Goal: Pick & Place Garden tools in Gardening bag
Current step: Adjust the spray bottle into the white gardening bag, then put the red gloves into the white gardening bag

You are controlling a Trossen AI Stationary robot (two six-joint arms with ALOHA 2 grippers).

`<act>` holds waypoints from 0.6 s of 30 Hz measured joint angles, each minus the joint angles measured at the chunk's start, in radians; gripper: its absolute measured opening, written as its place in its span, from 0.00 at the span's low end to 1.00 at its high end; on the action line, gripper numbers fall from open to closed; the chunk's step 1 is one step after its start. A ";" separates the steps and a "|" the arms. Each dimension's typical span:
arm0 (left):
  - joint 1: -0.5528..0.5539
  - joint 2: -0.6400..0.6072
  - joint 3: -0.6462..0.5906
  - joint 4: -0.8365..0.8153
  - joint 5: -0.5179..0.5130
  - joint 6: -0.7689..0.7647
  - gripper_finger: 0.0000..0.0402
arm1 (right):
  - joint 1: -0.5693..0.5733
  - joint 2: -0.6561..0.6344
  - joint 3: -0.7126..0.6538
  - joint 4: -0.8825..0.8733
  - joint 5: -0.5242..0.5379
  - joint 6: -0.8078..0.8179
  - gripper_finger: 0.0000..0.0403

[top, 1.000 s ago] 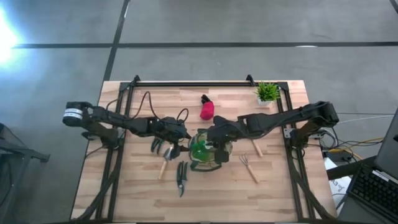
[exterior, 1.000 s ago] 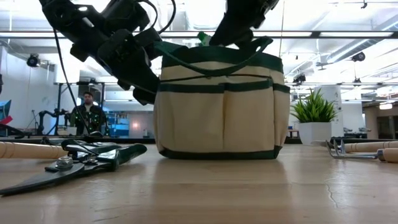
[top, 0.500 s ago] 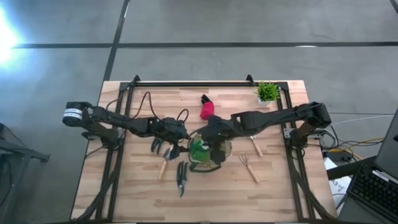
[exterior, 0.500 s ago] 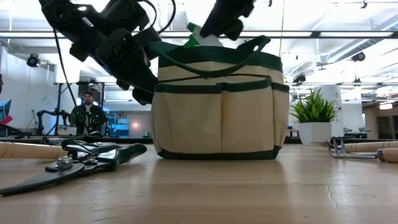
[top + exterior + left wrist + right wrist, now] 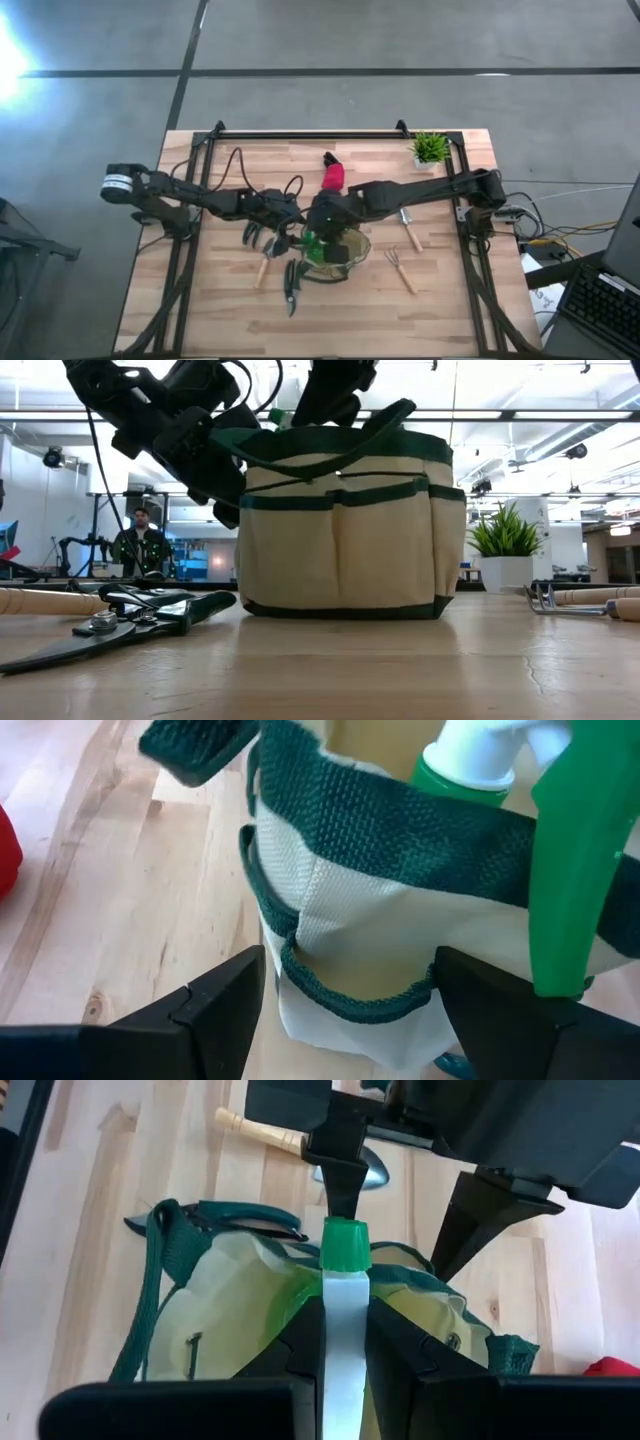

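The gardening bag (image 5: 338, 258) stands on the table's middle; it also shows in the low view (image 5: 345, 530). My right gripper (image 5: 322, 228) reaches from the right over the bag's mouth and is shut on the green spray bottle (image 5: 345, 1295). The bottle's white head and green collar show above the bag's rim in the left wrist view (image 5: 468, 755). My left gripper (image 5: 350, 1020) is open at the bag's left side, with one finger on either side of an outer pocket (image 5: 340, 960). My right gripper pinches the bottle's white spray head (image 5: 345, 1335) between its two fingers (image 5: 298, 1355). The green nozzle cap (image 5: 345, 1245) sticks out past the fingertips. The fingers come slanting down from the table's right. The green body hangs inside the bag's mouth. I cannot tell whether my left gripper touches the bag.
The black pruning shears (image 5: 292, 283) and the trowel (image 5: 262, 262) lie left of the bag. The rake (image 5: 400, 268) and another wood-handled tool (image 5: 410, 232) lie to its right. The red-and-black piece (image 5: 332, 176) and a potted plant (image 5: 430, 148) stand farther back.
My right gripper has carried the spray bottle a little toward the table's left at the bag's mouth. The bottle still rises a little above the rim in the low view. The bag's upper part and its handle have shifted a little toward the left gripper.
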 joint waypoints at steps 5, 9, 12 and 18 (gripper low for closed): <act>0.000 0.001 0.000 -0.020 -0.002 0.002 0.72 | -0.004 0.045 0.052 -0.050 -0.001 -0.004 0.11; 0.000 0.001 0.002 0.004 -0.002 -0.008 0.72 | -0.002 0.052 0.068 -0.041 0.036 -0.032 0.23; 0.001 -0.002 0.003 0.003 -0.002 -0.009 0.72 | 0.001 0.042 0.075 -0.045 0.091 -0.048 0.34; 0.000 -0.001 0.003 -0.005 0.000 -0.006 0.72 | 0.003 -0.029 0.072 -0.049 0.106 -0.051 0.49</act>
